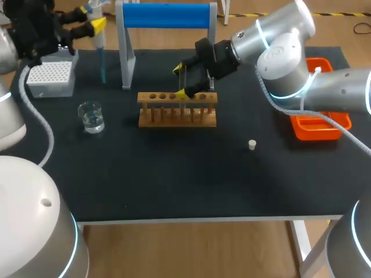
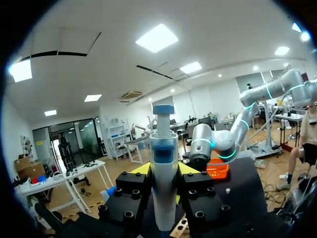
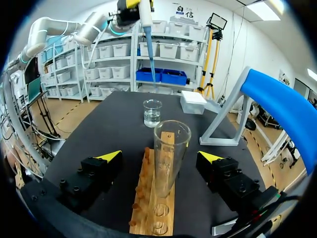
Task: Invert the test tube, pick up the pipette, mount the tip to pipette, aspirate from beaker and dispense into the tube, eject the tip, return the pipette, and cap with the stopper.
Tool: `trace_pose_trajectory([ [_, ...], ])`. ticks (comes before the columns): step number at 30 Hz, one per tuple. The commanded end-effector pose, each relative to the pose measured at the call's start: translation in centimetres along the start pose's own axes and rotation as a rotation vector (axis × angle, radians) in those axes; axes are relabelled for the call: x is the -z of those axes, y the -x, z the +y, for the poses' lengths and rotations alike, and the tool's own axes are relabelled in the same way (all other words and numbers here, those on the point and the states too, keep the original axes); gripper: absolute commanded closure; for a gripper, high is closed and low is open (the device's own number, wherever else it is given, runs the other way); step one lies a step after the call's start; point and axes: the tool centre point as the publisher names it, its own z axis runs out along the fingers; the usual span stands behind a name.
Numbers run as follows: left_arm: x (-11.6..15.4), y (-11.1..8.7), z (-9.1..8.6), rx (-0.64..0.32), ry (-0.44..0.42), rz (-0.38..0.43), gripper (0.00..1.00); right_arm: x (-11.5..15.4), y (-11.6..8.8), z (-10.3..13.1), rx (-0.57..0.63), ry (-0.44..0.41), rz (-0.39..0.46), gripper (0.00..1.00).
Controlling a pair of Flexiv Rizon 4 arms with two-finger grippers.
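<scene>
A clear test tube [image 3: 171,148] stands upright, mouth up, in the wooden rack [image 3: 148,208], also seen mid-table [image 1: 177,110]. My right gripper [image 3: 159,157] [image 1: 182,81] is open, with a finger on each side of the tube and not touching it. At the back left, my left gripper [image 1: 94,20] [image 2: 163,171] is shut on the pipette [image 2: 163,163] [image 1: 99,43], held upright with a blue tip [image 1: 102,66] pointing down. The water beaker [image 1: 91,116] [image 3: 152,113] sits left of the rack. A small white stopper [image 1: 252,145] lies to the rack's right.
A white tip box [image 1: 51,78] [image 3: 193,101] sits at the back left under the left arm. The blue-topped pipette stand [image 1: 165,16] rises behind the rack. An orange tray [image 1: 324,130] lies at the right edge beneath my right arm.
</scene>
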Motion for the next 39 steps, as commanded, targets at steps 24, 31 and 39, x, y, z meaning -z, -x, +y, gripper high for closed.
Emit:
trace_pose_trajectory([
  [24, -13.5, -2.5, -7.1, 0.032, -0.021, 0.187, 1.00, 0.1, 0.1, 0.0, 0.000, -0.002, 0.004, 0.00],
  [31, -15.0, -3.3, -7.7, 0.049, -0.014, 0.208, 1.00, 0.1, 0.1, 0.0, 0.000, -0.002, 0.004, 0.00],
  [39, -16.4, -3.9, -7.2, 0.071, -0.002, 0.222, 1.00, 0.1, 0.1, 0.0, 0.000, -0.002, 0.004, 0.00],
])
